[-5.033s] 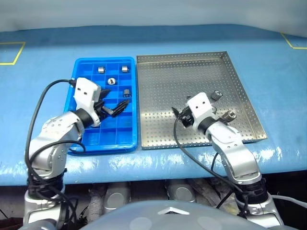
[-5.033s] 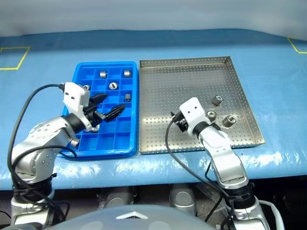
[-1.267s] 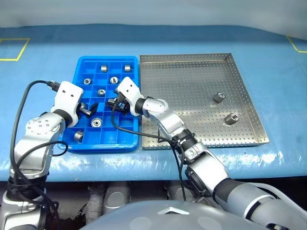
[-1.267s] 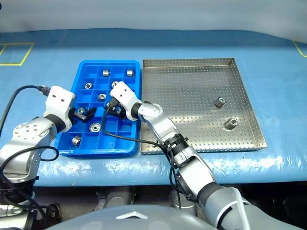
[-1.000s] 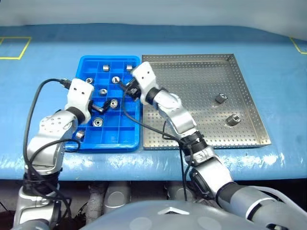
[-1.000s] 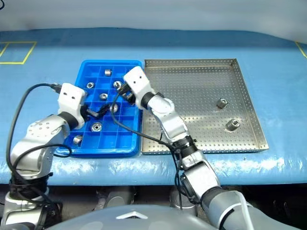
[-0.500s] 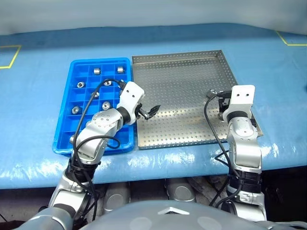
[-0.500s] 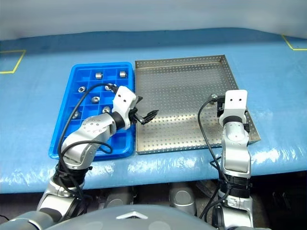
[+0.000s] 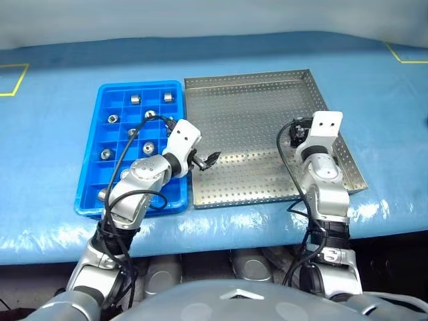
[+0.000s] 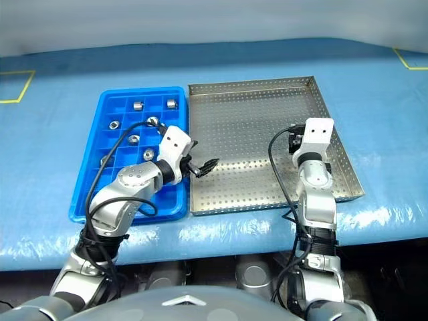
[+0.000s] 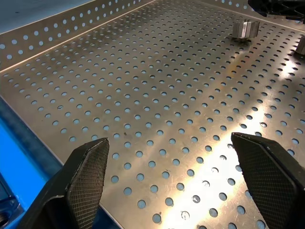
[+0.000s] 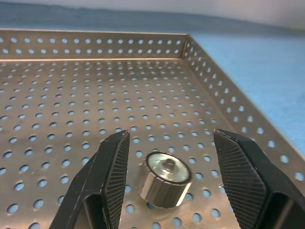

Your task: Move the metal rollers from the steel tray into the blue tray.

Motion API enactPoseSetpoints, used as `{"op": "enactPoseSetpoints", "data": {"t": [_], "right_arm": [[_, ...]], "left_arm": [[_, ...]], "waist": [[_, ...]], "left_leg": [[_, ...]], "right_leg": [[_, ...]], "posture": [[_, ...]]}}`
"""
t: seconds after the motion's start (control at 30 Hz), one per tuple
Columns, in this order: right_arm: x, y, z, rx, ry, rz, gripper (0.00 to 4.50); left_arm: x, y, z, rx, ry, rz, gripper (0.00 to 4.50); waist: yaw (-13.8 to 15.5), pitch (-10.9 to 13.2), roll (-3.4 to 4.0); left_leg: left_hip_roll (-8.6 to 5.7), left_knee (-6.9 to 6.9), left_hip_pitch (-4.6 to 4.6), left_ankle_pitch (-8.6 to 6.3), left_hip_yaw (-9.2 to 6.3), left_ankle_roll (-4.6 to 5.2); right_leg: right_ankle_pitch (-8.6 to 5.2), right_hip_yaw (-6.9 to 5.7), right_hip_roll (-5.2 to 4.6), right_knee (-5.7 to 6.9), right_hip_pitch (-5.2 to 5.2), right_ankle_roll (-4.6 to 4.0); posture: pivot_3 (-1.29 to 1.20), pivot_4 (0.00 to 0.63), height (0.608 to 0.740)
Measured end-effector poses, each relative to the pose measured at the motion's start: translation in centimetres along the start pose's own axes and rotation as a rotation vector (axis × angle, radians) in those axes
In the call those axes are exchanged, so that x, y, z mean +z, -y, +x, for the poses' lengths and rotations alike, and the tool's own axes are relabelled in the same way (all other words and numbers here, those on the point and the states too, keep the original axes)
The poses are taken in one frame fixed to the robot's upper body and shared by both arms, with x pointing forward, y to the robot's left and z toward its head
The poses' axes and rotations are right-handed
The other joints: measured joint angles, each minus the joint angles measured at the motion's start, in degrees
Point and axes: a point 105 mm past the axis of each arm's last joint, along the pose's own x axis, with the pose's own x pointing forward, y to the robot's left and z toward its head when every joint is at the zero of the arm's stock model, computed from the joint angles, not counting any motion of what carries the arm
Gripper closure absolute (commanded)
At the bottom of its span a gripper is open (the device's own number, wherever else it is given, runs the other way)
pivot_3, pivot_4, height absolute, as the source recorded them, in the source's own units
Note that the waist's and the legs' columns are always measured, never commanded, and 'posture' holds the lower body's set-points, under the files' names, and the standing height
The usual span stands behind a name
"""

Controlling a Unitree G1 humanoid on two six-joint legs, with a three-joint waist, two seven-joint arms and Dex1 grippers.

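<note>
The steel tray (image 9: 254, 114) lies right of the blue tray (image 9: 144, 85). Several metal rollers (image 9: 136, 99) sit in the blue tray's compartments. My right gripper (image 12: 170, 143) is open low over the steel tray's right side, with one roller (image 12: 164, 179) standing on the perforated floor between its fingers (image 12: 112, 176), a gap on each side. In the head view the right gripper (image 9: 299, 128) is mostly hidden behind its white wrist block. My left gripper (image 9: 206, 159) is open and empty just above the steel tray's left edge. The left wrist view shows two rollers (image 11: 245, 28) across the tray.
Both trays rest on a table covered in blue sheeting (image 9: 60, 221). The steel tray's raised perforated rim (image 12: 224, 100) runs close beside the right gripper. Yellow tape marks (image 9: 17, 77) lie at the far corners.
My right arm has swung from the blue tray across to the steel tray's right side and lowered around a roller. The left gripper has moved from the blue tray to the steel tray's left edge.
</note>
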Motion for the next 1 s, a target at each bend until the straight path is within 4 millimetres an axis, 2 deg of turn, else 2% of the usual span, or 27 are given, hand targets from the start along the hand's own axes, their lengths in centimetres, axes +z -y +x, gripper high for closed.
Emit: {"op": "enactPoseSetpoints", "data": {"t": [0.17, 0.27, 0.47, 0.77, 0.9, 1.0], "right_arm": [[-2.3, -0.3, 1.0, 0.009, -0.067, -0.002, 1.56], [-3.2, -0.2, 1.3, 0.009, -0.089, 0.006, 2.11], [-3.1, -0.4, 1.5, 0.011, -0.074, 0.015, 4.0], [-2.4, -0.7, 1.1, 0.031, -0.048, -0.019, 4.0], [-0.3, -1.6, -0.5, 0.081, 0.01, -0.104, 4.0], [1.6, -0.9, -1.8, 0.079, 0.038, -0.182, 4.0]], "left_arm": [[0.2, 0.0, -0.1, 0.006, 0.007, 0.006, 0.0], [0.2, -0.1, -0.3, 0.015, 0.009, 0.011, 0.0], [0.1, -0.4, -0.5, 0.035, 0.004, 0.017, 0.0], [0.1, -0.4, -0.5, 0.034, 0.004, 0.017, 0.0], [0.1, -0.3, -0.5, 0.031, 0.004, 0.021, 0.0], [0.1, -0.2, -0.5, 0.027, 0.003, 0.021, 0.0]], "waist": [[0.71, 0.0, 0.0], [0.97, 0.0, 0.01], [1.42, 0.0, 0.01], [1.47, -0.01, 0.01], [1.58, -0.03, 0.06], [1.88, -0.04, 0.07]], "left_leg": [[0.0, 0.0, 0.01, 0.0, 0.04, 0.0], [0.0, -0.01, 0.02, 0.0, 0.05, 0.0], [0.0, 0.0, 0.02, 0.0, 0.06, 0.0], [0.0, -0.02, 0.0, 0.0, 0.06, 0.0], [-0.01, -0.02, -0.07, 0.0, 0.07, 0.0], [-0.01, 0.0, -0.06, 0.0, 0.07, 0.0]], "right_leg": [[0.09, 0.04, 0.0, 0.0, 0.0, -0.15], [0.1, 0.04, 0.01, -0.01, 0.0, -0.15], [0.09, 0.06, 0.0, -0.01, 0.0, -0.11], [0.06, 0.06, 0.0, -0.01, -0.03, -0.08], [0.03, 0.08, -0.01, -0.01, -0.1, -0.02], [-0.03, 0.07, -0.02, -0.02, -0.07, 0.08]], "posture": [[-0.02, 0.15, 0.74], [-0.02, 0.15, 0.74], [-0.02, 0.15, 0.74], [-0.02, 0.15, 0.74], [-0.04, 0.15, 0.74], [-0.05, 0.15, 0.74]]}}
